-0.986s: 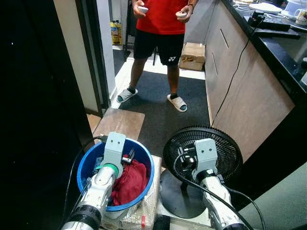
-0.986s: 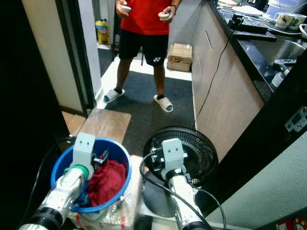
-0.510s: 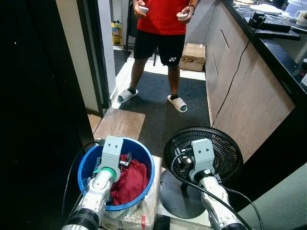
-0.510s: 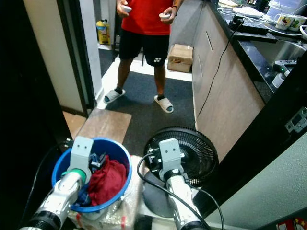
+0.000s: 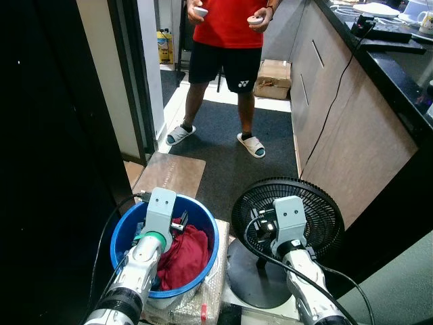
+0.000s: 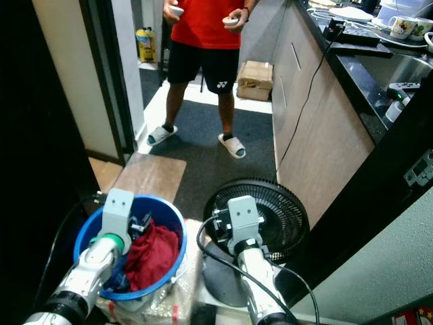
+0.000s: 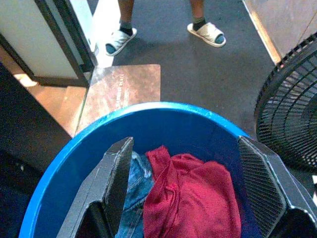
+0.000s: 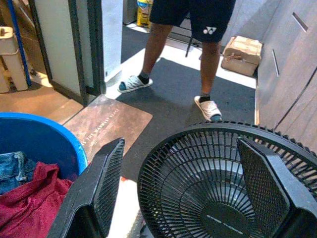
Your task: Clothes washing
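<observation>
While our left gripper point(image 7: 181, 198) hovers over the blue basin point(image 5: 125, 233), its two black fingers point(image 7: 116, 173) stand wide apart with nothing between them, framing the laundry below. We see a red garment point(image 7: 198, 198) heaped in the basin, with a bit of blue denim point(image 7: 136, 186) tucked beside it toward the basin's wall. The basin sits on a bundle wrapped in clear plastic point(image 5: 203, 298).

Our right gripper point(image 8: 181, 188) is held just beside it, over a black floor fan point(image 5: 318, 210) standing on its base, and its fingers too are spread wide and hold nothing. A black cable point(image 5: 270, 261) loops along our right arm.

Beyond the basin a brown mat point(image 5: 169, 175) lies on the floor by a doorway. Farther on, a person point(image 5: 226, 34) in a red shirt, black shorts and slippers stands on the dark carpet, holding a small controller in each hand. A cardboard box point(image 5: 274, 78) rests behind them, near the wooden counter cabinets point(image 5: 338, 115) along our right.
</observation>
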Tool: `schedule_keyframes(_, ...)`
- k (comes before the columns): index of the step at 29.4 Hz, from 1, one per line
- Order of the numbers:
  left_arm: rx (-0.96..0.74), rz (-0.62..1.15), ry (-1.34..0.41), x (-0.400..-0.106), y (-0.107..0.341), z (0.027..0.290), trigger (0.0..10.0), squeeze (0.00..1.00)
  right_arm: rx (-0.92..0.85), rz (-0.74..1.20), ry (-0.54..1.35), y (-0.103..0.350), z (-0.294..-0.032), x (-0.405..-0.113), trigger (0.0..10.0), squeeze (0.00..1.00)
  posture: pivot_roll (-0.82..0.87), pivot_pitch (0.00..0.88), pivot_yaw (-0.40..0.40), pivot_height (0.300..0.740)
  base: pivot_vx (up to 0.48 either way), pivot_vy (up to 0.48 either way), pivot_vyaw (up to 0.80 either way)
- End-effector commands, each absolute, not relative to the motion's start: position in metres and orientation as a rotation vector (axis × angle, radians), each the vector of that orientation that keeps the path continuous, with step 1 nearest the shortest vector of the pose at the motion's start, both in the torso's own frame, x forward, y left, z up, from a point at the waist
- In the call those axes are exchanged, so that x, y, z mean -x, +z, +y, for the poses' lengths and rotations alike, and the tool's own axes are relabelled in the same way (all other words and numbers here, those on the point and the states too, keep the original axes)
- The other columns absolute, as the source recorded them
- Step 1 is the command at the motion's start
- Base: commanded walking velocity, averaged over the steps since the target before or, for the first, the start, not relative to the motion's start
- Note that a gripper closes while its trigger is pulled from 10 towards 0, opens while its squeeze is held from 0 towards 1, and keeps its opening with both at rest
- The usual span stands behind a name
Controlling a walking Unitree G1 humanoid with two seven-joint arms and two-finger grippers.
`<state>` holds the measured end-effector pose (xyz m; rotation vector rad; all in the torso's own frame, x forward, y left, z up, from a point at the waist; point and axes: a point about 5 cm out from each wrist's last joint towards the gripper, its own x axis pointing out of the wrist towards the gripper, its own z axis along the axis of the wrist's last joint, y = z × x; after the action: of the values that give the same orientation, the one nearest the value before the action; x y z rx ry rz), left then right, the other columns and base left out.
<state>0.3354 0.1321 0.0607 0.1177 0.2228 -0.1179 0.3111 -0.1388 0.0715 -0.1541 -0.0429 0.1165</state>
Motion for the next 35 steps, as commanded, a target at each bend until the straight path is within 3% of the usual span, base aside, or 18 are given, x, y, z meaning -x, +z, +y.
schedule_keyframes(1,-0.118,0.241,-0.137,-0.334,0.056,0.128,10.0,0.0,0.158,-0.035,0.093,0.07,-0.145,-0.311,10.0,0.0,-0.08,0.0,0.046,0.74,0.0,0.0,0.0)
schedule_keyframes(18,-0.132,0.246,-0.155,-0.333,0.053,0.129,10.0,0.0,0.145,-0.023,0.082,0.063,-0.141,-0.303,10.0,0.0,-0.1,0.0,0.075,0.74,0.0,0.0,0.0)
schedule_keyframes(35,-0.12,0.246,-0.06,-0.321,0.045,0.144,10.0,0.0,0.13,0.101,0.079,0.044,-0.158,-0.301,10.0,0.0,0.04,0.0,-0.026,0.74,0.0,0.0,0.0)
